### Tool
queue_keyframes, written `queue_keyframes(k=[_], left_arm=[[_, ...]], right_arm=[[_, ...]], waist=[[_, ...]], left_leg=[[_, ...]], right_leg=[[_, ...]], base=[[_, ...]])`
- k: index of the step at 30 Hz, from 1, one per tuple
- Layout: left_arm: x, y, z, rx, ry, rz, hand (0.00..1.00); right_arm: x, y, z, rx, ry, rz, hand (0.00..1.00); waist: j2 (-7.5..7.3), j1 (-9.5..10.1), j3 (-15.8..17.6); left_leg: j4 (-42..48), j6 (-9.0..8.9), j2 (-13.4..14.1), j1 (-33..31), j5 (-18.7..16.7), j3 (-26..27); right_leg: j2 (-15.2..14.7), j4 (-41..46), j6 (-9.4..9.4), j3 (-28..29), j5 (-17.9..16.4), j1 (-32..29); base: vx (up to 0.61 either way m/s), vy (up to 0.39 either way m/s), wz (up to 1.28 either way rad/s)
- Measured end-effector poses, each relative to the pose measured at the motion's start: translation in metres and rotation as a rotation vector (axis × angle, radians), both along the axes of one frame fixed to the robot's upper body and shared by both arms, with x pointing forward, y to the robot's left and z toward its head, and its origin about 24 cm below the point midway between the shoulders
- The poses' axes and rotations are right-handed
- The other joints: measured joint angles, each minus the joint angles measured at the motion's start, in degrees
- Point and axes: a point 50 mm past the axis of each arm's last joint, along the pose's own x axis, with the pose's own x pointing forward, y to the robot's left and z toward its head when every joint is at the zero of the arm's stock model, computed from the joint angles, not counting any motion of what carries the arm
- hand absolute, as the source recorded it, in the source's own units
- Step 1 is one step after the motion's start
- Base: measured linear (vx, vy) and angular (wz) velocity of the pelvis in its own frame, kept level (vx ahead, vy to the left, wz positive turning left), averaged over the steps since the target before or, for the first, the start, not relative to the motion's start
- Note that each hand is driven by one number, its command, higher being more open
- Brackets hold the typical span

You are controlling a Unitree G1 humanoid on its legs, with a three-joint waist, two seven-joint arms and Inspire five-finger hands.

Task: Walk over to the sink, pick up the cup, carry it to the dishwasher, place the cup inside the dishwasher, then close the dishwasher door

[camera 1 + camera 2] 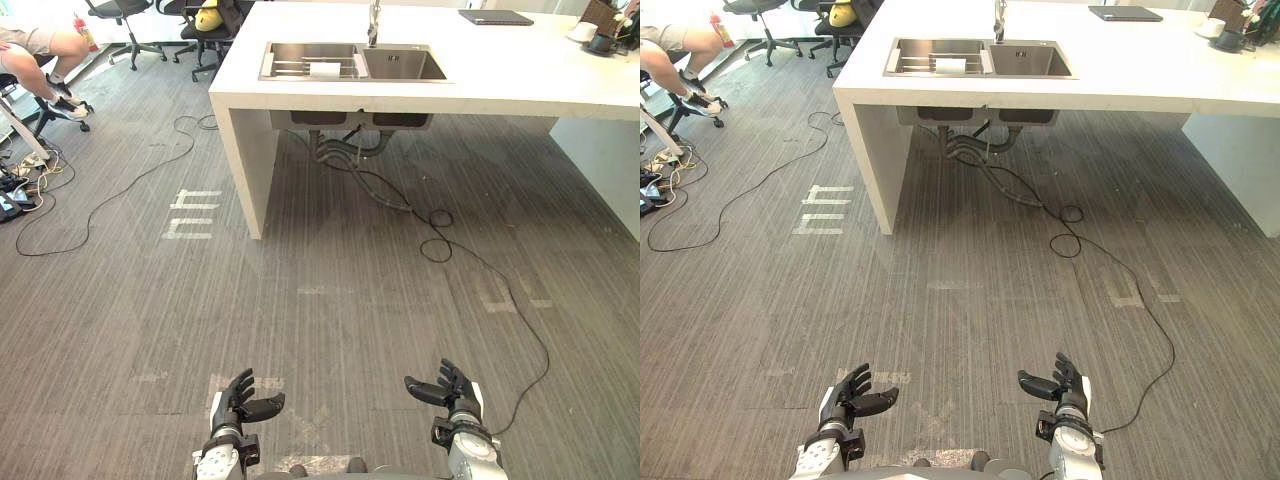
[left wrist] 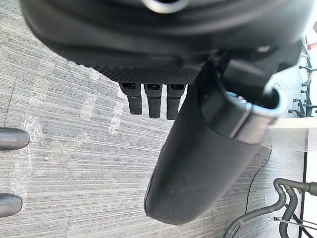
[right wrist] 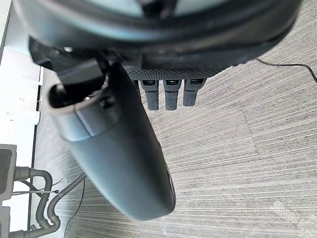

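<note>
A steel double sink (image 1: pixel 352 63) is set into the white counter island (image 1: pixel 520 85) ahead of me, with a tap (image 1: pixel 374 25) behind it. A small white object (image 1: pixel 325 69) rests on a rack in the sink's left basin; I cannot tell whether it is the cup. My left hand (image 1: pixel 240 400) and right hand (image 1: pixel 452 390) hang low over the grey floor, far short of the island. Both are open and hold nothing. In the left wrist view the straight fingers (image 2: pixel 151 101) and thumb (image 2: pixel 208 158) stand over bare floor, as do the right hand's fingers (image 3: pixel 171 94).
Drain pipes (image 1: pixel 345 150) hang under the sink, and a black cable (image 1: pixel 440 230) trails from them across the floor. A seated person (image 1: pixel 40 50), office chairs (image 1: pixel 125 15) and loose cables (image 1: pixel 100 200) are at the far left. White tape marks (image 1: pixel 193 213) lie beside the island's leg.
</note>
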Motion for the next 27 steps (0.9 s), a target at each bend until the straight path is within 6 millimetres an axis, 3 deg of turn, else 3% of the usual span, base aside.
queue_keyframes(k=[10,27], left_arm=[[0.0068,-0.0012,0.0062,-0.001,-0.039,-0.003,0.90],[-0.0012,-0.0009,0.0032,-0.005,-0.016,0.007,0.90]], right_arm=[[-0.0006,-0.0058,0.0010,-0.002,-0.004,-0.030,0.90],[0.0007,-0.0048,0.0011,0.001,0.000,-0.027,0.90]], waist=[[1.23,-0.24,0.4],[1.37,-0.04,0.4]], left_leg=[[-0.1,-0.01,-0.1,0.0,0.0,0.0],[-0.9,0.45,-0.3,-1.2,0.3,0.0]], right_leg=[[-0.1,-0.4,0.16,-0.1,0.1,0.2],[-0.1,-2.0,0.24,-0.5,1.1,-0.6]], base=[[0.02,0.000,0.00],[-0.02,-0.003,0.01]])
